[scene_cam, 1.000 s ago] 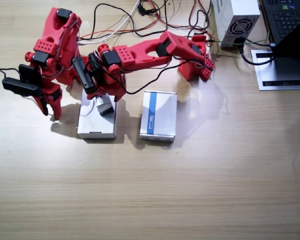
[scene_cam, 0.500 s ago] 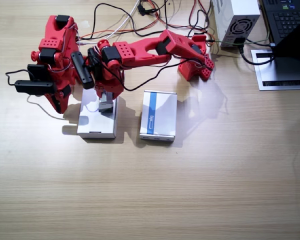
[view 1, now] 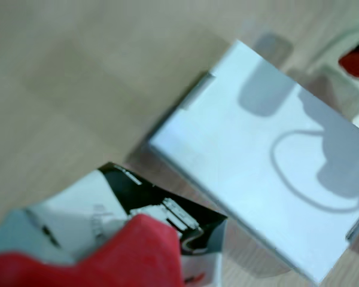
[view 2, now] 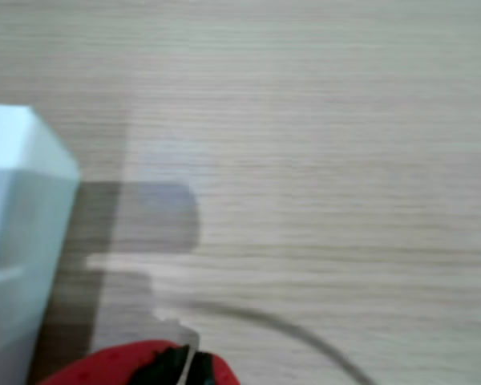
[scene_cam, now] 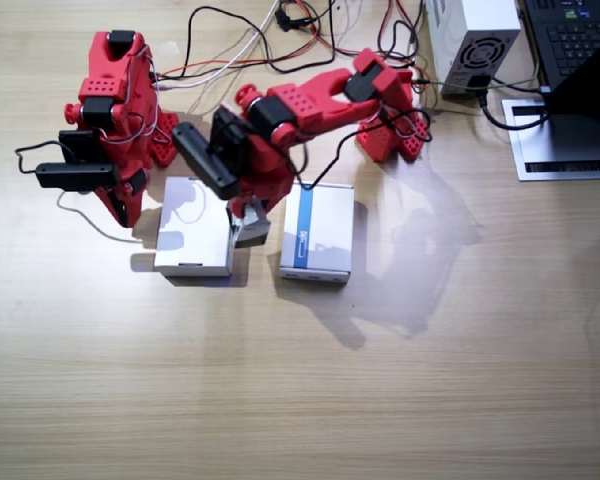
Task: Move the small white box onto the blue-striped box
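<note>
Right arm stood folded up beside the plain white flat box, its gripper pointing down just off that box's near-left edge, over bare table. Nothing seen between its jaws; how far apart they were, cannot tell from the fixed view. In a wrist view only a red finger tip showed at the bottom edge, with a corner of the plain box at the side and wood beyond.

Plain flat box lay flat, its top bare, cable shadow across it.

Left arm reached across from its base toward the gap between the two flat boxes. Left gripper was clamped on the small white box, held tilted, low over that gap, touching or nearly touching the plain box's edge, cannot tell which. In a wrist view the small white box sat against a red finger, dark end showing.

Blue-striped box lay flat just beside, nothing on top, stripe along the side nearer the gripper.

Cables, grey power unit and laptop sat at the far edge.
</note>
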You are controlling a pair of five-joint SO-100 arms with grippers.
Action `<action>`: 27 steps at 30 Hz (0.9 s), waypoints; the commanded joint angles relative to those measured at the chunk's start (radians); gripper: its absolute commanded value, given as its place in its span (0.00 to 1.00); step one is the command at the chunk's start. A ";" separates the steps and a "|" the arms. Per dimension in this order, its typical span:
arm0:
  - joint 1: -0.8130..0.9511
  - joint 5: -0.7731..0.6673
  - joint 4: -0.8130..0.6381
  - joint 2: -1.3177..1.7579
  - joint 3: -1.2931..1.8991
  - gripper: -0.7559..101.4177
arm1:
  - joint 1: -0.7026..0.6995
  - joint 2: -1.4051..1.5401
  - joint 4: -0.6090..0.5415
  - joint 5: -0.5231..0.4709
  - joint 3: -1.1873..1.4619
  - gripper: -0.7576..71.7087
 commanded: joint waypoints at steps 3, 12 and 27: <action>-0.066 0.049 0.025 0.299 0.362 0.09 | -0.081 0.026 -0.014 0.037 -0.012 0.01; -0.325 0.181 -0.075 0.449 0.710 0.21 | -0.104 0.025 -0.009 0.078 -0.025 0.01; -0.328 0.163 -0.091 0.703 0.666 0.24 | -0.138 0.025 0.032 0.084 -0.037 0.01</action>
